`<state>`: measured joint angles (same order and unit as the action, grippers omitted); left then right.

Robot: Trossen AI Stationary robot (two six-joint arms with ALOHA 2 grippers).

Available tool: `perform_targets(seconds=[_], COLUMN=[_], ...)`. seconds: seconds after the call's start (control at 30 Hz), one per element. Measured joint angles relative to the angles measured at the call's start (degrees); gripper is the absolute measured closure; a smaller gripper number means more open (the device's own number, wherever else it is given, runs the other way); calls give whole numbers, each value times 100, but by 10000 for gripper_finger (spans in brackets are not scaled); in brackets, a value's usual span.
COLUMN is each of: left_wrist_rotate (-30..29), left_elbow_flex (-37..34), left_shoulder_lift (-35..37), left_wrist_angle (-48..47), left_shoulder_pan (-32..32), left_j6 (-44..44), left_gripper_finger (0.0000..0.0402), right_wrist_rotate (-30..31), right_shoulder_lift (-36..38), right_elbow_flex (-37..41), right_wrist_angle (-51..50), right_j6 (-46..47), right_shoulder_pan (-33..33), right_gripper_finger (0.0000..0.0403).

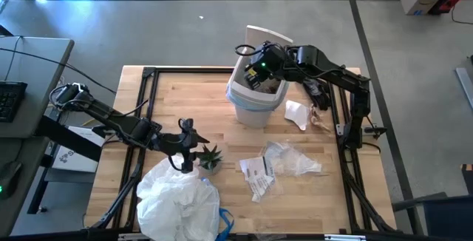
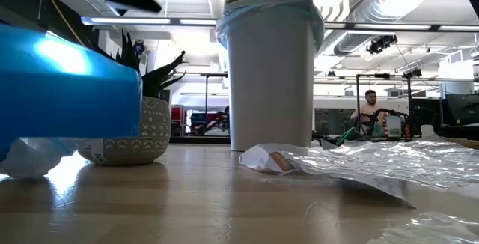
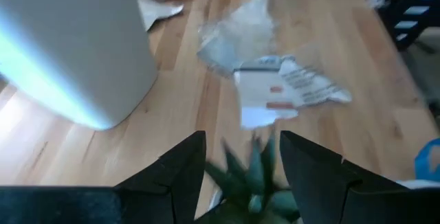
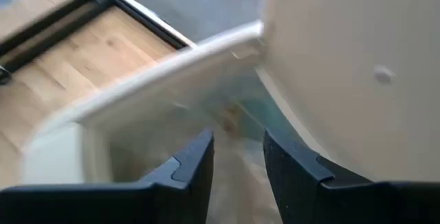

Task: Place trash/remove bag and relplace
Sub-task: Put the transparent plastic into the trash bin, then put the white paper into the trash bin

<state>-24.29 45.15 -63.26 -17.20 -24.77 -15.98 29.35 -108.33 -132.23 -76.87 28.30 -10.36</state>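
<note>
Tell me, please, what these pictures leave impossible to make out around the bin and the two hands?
- Bin contents: high view, the right hand covers the opening; right wrist view, blurred.
- Left hand: low view, cut off by the top edge.
- Potted plant: left wrist view, blurred, cut by the bottom edge.

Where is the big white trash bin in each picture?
High view: the white bin stands at the table's far middle, the right end effector over its mouth.
Low view: the tall bin fills the centre.
Left wrist view: its wall is nearby.
Right wrist view: its rim is close.
Shared landmark: the printed white paper.
</note>
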Motion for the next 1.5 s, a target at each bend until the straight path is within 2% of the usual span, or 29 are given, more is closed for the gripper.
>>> perform_targets(seconds=[0.1,0.2,0.33,0.53,0.63,0.73,0.87,1.1,1.33,1.5], left_wrist_rotate=[307,868,1335,1996,2370,2707,3298,3875,4664,4910], left_elbow_flex=[0,0,0,0,14,194,521,953,1255,1466], left_shoulder_lift=[0,-39,-251,-1051,-1546,-2039,-2631,-3342,-3967,-4377], left_wrist_angle=[481,1002,1476,2161,2603,2663,2662,2557,2218,1987], left_shoulder_pan=[-1,5,109,378,506,685,1045,1718,2282,2457], left_j6=[212,451,686,718,711,533,76,-661,-1181,-1236], left_gripper_finger=[232,232,232,232,232,232,232,232,232,232], right_wrist_rotate=[38,43,37,70,70,163,513,952,934,729], right_shoulder_lift=[33,116,287,444,439,343,58,-645,-1630,-2315], right_elbow_flex=[-2,-2,-6,-13,-11,-11,-8,-6,-6,-4], right_wrist_angle=[213,421,483,381,198,9,-236,-666,-1177,-1320], right_j6=[-146,-303,-333,-240,47,467,946,1932,2835,3099], right_shoulder_pan=[124,315,744,1819,2426,3028,3816,4758,5151,5185], right_gripper_finger=[289,289,289,289,289,289,289,289,289,289])
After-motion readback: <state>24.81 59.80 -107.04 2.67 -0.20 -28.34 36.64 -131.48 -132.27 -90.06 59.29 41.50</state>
